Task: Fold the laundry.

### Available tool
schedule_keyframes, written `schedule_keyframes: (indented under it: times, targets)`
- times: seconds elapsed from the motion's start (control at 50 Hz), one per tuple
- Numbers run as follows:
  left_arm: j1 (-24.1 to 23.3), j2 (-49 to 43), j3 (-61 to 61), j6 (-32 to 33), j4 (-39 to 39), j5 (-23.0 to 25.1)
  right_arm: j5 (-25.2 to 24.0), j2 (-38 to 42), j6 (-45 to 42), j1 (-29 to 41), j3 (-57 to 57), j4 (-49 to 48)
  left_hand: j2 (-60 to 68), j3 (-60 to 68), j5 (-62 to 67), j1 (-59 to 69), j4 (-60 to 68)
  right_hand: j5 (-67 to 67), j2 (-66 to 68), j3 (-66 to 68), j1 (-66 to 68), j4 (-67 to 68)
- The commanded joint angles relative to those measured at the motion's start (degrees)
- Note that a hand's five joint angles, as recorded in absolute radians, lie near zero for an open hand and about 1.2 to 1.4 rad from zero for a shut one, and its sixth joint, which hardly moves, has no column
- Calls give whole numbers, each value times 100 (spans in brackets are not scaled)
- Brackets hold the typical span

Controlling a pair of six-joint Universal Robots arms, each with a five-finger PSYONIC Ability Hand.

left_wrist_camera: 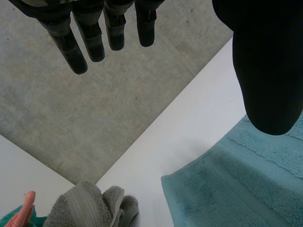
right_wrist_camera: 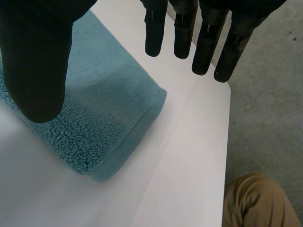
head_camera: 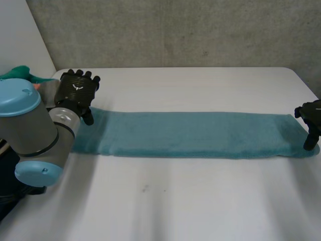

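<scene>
Head view shows you a long teal terry towel (head_camera: 190,133), folded to a narrow strip, lying flat across the white table (head_camera: 200,201). The left hand (head_camera: 76,90) hangs over the strip's left end. The right hand (head_camera: 312,118) stands at its right end, thumb pointing down to the cloth.

Left wrist view: the left hand (left_wrist_camera: 90,40) has straight fingers and the thumb well apart, with nothing held. A towel corner lies below the thumb, and a crumpled grey cloth (left_wrist_camera: 87,208) is near it.

Right wrist view: the right hand (right_wrist_camera: 206,42) is spread too, thumb above the towel end, grasping nothing. Beside the table you see a person's knee (right_wrist_camera: 258,201) in tan trousers.
</scene>
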Motion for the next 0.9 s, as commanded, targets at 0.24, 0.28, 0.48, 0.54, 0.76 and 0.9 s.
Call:
schedule_keyframes:
  times: [0.24,0.28,0.48,0.54,0.76,0.9]
  targets:
    - [1,14,1,0,-3,-14,38,0,0,-7,-47,1,-152,-196,-281,-158,-162,-161,-283,-301,19,-268]
    - [1,14,1,0,-3,-14,38,0,0,-16,-47,1,-152,-196,-281,-158,-162,-161,-283,-301,19,-268]
    - [10,22,1,0,-3,-14,38,-9,0,2,-47,1,-152,-196,-281,-158,-162,-346,-468,-486,-165,-453]
    - [10,31,1,0,-3,-14,38,-9,0,-7,-47,1,-152,-196,-281,-158,-162,-463,-585,-604,-283,-571]
    - [10,40,1,0,-3,-15,47,0,-9,11,-55,-8,-152,-196,-281,-158,-162,-548,-670,-688,-367,-655]
    - [10,31,-8,0,-3,-23,55,8,0,2,-64,-17,-152,-196,-281,-158,-162,-682,-804,-822,-501,-789]
